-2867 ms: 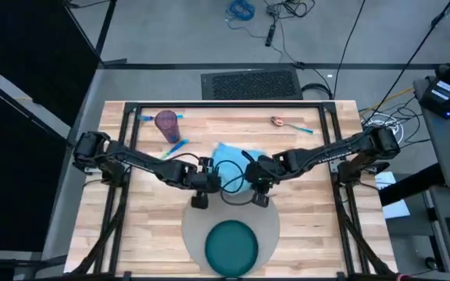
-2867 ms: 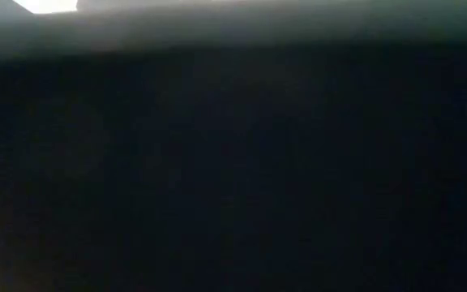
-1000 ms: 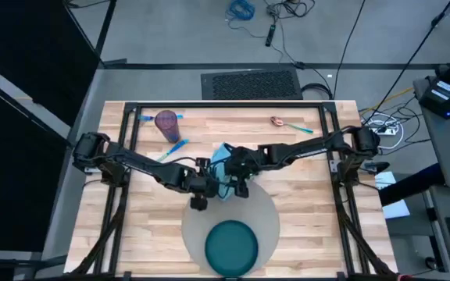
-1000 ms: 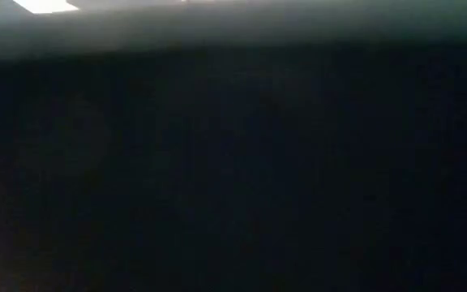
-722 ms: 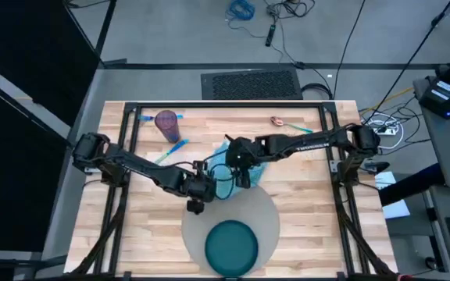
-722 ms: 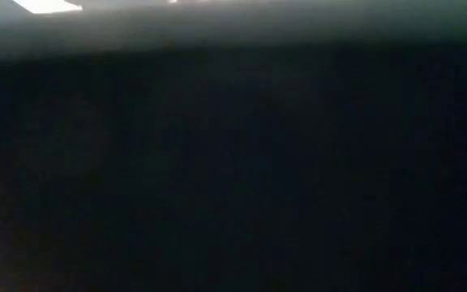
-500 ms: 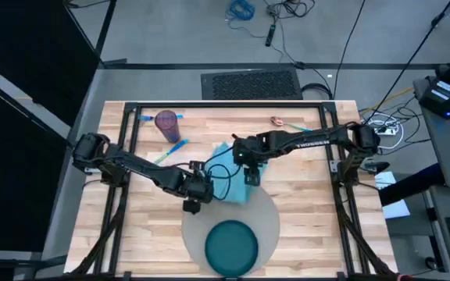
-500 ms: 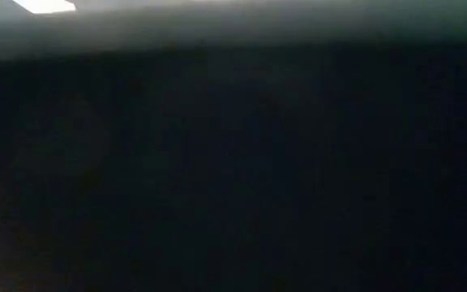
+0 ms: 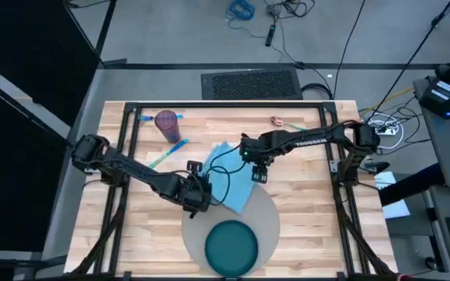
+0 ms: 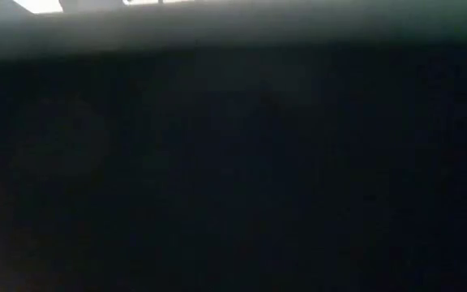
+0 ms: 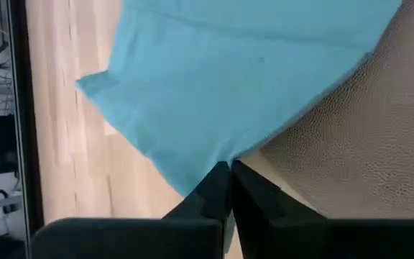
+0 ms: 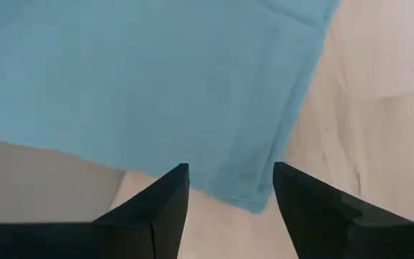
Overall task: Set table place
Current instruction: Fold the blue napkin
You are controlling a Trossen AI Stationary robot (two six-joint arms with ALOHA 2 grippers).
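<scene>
Blue napkin (image 11: 228, 86) pinched by the left end effector (image 11: 230, 167); the right end effector (image 12: 230, 173) gapes wide; low view dark.

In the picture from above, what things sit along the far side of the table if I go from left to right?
Purple see-through cup → spoon with a copper-coloured bowl and teal handle.

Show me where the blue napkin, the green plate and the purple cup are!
blue napkin (image 9: 233, 178): high view, middle of the spread cloth.
green plate (image 9: 231, 245): high view, centre of the dish.
purple cup (image 9: 166, 122): high view, the cup's top.
</scene>
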